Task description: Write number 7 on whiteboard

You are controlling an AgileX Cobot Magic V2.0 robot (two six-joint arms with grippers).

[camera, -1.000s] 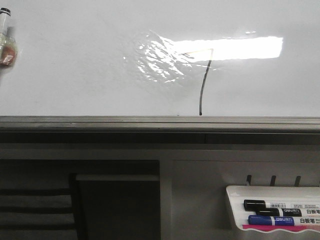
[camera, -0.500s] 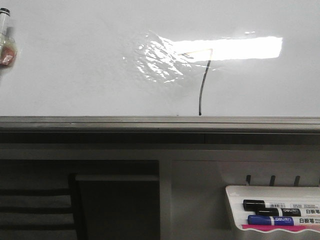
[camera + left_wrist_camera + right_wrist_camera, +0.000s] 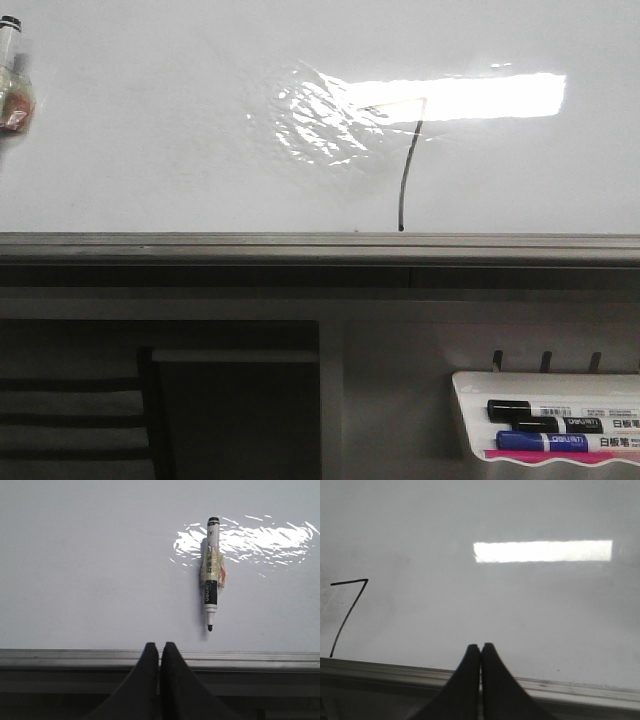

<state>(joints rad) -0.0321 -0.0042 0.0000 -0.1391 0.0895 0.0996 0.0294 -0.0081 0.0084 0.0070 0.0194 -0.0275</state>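
The whiteboard (image 3: 150, 130) fills the far scene, its grey frame (image 3: 300, 245) along the near edge. Below right hangs a marker tray (image 3: 470, 420) holding a black marker (image 3: 540, 410) and a blue marker (image 3: 545, 440). The number 7 (image 3: 404, 180) stands right of centre, its bar inside the glare. An uncapped marker (image 3: 212, 575) clings far left. My left gripper (image 3: 160, 652) and right gripper (image 3: 480, 652) are both pressed closed, empty.

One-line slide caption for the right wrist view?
Right gripper shut and empty before the whiteboard, the finished number 7 off to one side.
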